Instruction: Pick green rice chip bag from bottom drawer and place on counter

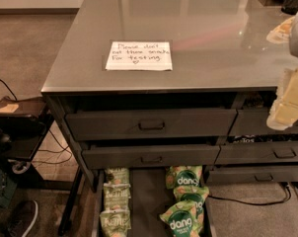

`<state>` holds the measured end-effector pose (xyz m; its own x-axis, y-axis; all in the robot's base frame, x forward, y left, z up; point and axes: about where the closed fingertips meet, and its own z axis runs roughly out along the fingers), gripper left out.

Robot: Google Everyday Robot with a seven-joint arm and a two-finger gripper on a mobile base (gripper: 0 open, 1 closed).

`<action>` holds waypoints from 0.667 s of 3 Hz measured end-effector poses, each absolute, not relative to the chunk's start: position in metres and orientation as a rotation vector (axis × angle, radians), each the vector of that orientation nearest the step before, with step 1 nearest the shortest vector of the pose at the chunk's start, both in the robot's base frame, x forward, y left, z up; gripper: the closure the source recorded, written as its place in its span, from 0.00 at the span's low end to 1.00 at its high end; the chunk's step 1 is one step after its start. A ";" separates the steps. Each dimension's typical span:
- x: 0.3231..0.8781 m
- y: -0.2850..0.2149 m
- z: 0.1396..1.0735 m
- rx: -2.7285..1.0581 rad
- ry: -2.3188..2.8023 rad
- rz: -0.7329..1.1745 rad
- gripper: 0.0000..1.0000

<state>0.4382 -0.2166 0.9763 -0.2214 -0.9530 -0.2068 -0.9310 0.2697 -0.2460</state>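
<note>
Lying in the bottom drawer (pixel 146 191), the green rice chip bag (pixel 181 223) is sitting well below the paper note (pixel 139 56) and slightly to the note's right, with two matching bags (pixel 184 177) lined up just behind it, toward the note. Paler olive bags (pixel 117 197) are filling the drawer's other side, straight below the note's left end. The claw (pixel 288 100) is hanging far to the right of the note, just past the counter (pixel 188 19) front edge. It is standing fully open. The bag is lying well apart from the claw — lower and further left.
</note>
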 end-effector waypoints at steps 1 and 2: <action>0.438 -0.217 0.976 -1.724 2.232 -0.098 0.00; 0.433 -0.214 0.956 -1.693 2.235 0.006 0.00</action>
